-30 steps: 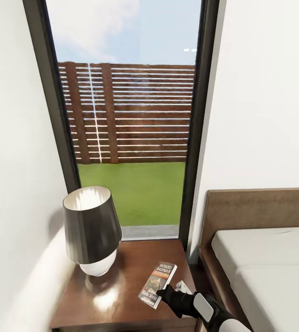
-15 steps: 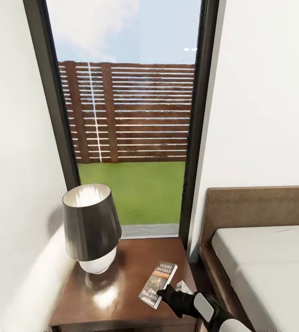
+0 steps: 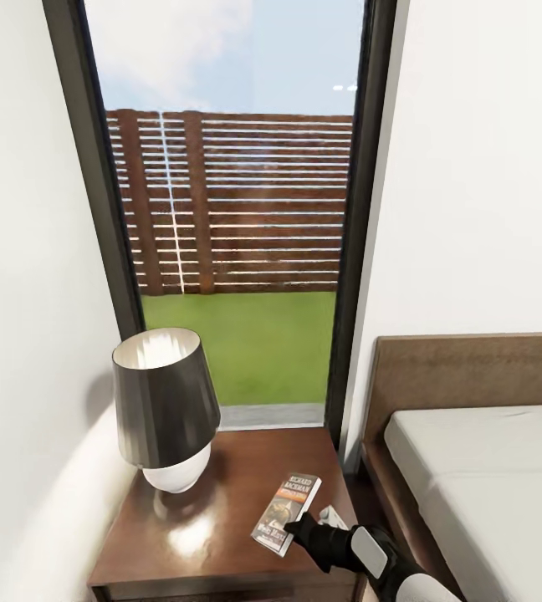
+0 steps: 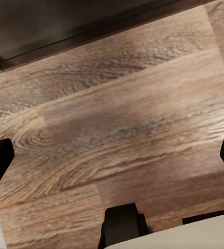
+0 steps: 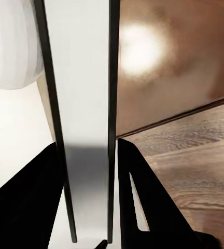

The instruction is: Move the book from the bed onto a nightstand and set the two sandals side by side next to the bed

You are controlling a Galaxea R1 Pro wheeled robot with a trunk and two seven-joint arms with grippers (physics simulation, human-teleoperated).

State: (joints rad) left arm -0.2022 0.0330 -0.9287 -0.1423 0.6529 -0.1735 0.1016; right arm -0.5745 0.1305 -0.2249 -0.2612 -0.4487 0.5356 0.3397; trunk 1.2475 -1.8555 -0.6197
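At the left of my head view stands a lamp point(image 3: 164, 407) with a dark shade and a white base, on the back left part of the nightstand point(image 3: 196, 535), whose glossy dark brown top catches a bright patch of light. Behind it a tall black-framed window point(image 3: 229, 209) shows the slatted brown fence and green grass.

My left claw point(image 4: 112, 155) hangs over the light brown plank floor point(image 4: 122, 119), its two dark fingertips far apart at the edges of the wrist view, so it is released and holds nothing.

Further right, held in the air above the nightstand, is the book point(image 3: 287, 514), its lettered cover facing up. My right claw point(image 3: 298, 528) is at the book's near end; in the right wrist view the book's thin edge point(image 5: 86, 129) runs between my two dark fingers point(image 5: 143, 197), which are clenched on it.

Right of the nightstand lies the bed point(image 3: 488, 477), brown headboard against the white wall, pale mattress bare.
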